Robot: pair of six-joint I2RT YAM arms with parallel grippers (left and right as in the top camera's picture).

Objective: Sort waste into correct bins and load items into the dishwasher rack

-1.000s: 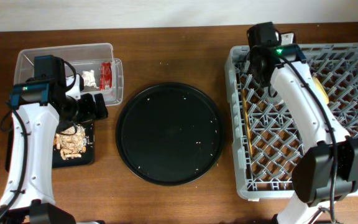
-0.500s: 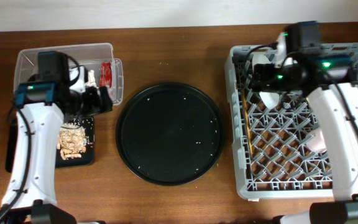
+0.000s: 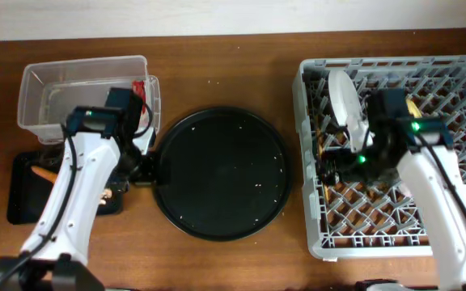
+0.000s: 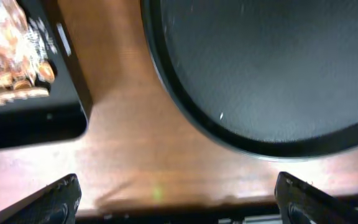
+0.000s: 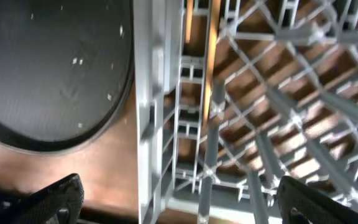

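At your far left, the clear tub [image 3: 55, 101] holds the red snack wrapper [image 3: 138, 87] at its right end. Your left hand [image 4: 176, 186] hangs over the wooden surface [image 4: 135, 155] between the shallow black tray [image 3: 23, 194] with its tan scraps [image 4: 11, 43] and the round black tray [image 3: 219, 174], fingers spread wide and holding nothing. In the grey dishwasher rack [image 3: 307, 210] the plate [image 3: 345, 101] stands on edge at the rear left. The chopsticks [image 3: 324, 145] lie along the left wall, long axis running front to back, with your right hand [image 5: 178, 190] above them, spread wide and empty.
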